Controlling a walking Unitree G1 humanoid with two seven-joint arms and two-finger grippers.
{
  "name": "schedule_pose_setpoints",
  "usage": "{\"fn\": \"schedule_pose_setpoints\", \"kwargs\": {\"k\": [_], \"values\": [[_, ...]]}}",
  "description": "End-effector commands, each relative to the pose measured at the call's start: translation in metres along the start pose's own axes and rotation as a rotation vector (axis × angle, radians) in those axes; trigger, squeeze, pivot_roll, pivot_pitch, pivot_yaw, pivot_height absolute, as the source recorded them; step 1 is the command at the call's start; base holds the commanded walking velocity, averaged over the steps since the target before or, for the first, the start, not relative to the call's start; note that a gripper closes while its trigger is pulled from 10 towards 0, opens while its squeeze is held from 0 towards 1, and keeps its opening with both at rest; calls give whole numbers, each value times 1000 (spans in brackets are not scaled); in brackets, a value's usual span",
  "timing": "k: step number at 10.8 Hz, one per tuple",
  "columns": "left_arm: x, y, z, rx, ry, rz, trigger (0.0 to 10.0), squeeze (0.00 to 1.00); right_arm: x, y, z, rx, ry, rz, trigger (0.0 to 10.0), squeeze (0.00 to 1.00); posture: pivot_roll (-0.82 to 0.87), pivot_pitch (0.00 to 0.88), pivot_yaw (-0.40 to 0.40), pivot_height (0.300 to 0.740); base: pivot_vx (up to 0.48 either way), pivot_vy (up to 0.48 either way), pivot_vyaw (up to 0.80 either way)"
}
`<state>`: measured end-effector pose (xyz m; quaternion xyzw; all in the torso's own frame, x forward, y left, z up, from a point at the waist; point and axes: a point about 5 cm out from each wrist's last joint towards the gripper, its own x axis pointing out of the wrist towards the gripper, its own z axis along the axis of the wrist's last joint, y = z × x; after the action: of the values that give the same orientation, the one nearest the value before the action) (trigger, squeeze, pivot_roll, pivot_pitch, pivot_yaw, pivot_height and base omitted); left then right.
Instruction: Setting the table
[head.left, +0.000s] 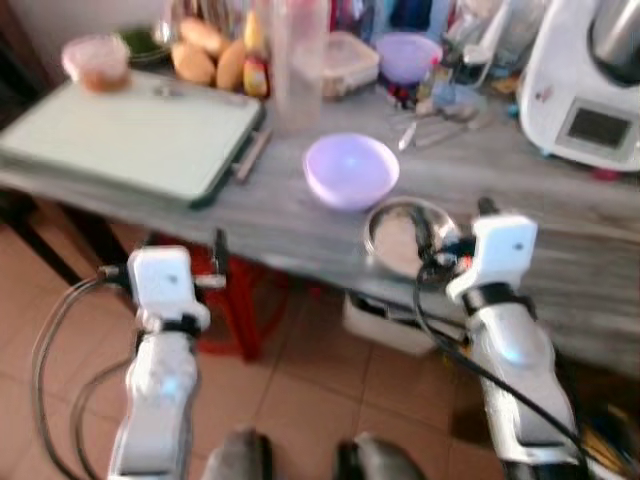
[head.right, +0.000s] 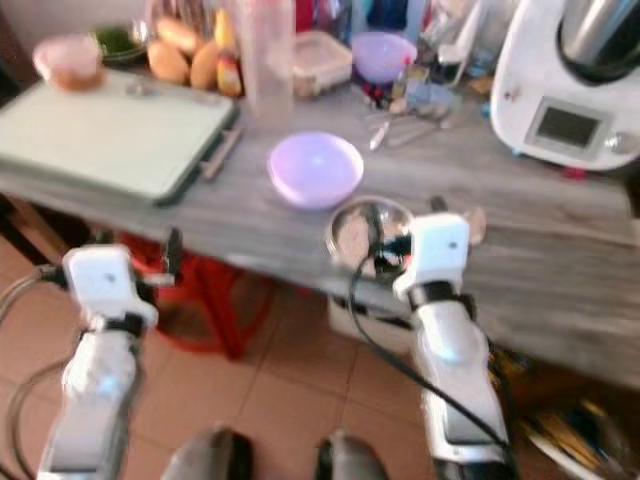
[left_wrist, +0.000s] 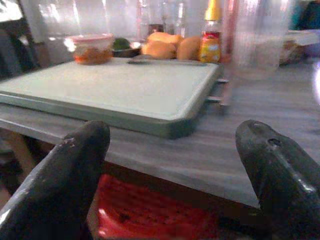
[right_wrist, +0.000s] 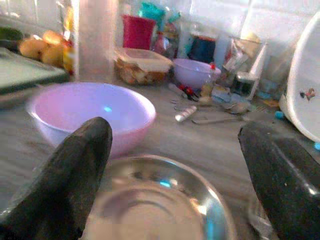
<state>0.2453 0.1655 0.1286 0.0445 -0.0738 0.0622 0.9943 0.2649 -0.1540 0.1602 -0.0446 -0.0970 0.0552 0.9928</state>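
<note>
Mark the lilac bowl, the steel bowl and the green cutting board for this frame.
lilac bowl (head.left: 350, 170), left eye view, inside of the bowl.
steel bowl (right_wrist: 157, 207), right wrist view, its shiny inner bottom.
green cutting board (left_wrist: 115, 85), left wrist view, middle of its flat top.

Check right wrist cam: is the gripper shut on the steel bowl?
No. The right gripper has its fingers spread wide above the steel bowl, touching neither rim, with the purple bowl just beyond.

Home kitchen: cluttered countertop, food processor.
</note>
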Motion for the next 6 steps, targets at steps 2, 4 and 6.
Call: {"fn": "schedule_pose_setpoints", "kwargs": {"k": [2,4,6], "values": [[0,-3,-1,-3,3,-9,10000,0,-1,-6,0,-12,6,-20,10000,0,16,134,-48,740,0,0,-594],[1,-4,-1,-4,5,-13,10000,0,0,-7,0,-11,7,-19,10000,0,17,134,-48,740,-126,0,-266],[2,-4,-1,-6,7,-14,10000,0,0,-6,-1,-11,9,-17,10000,0,18,130,-48,740,-268,0,0]]}}
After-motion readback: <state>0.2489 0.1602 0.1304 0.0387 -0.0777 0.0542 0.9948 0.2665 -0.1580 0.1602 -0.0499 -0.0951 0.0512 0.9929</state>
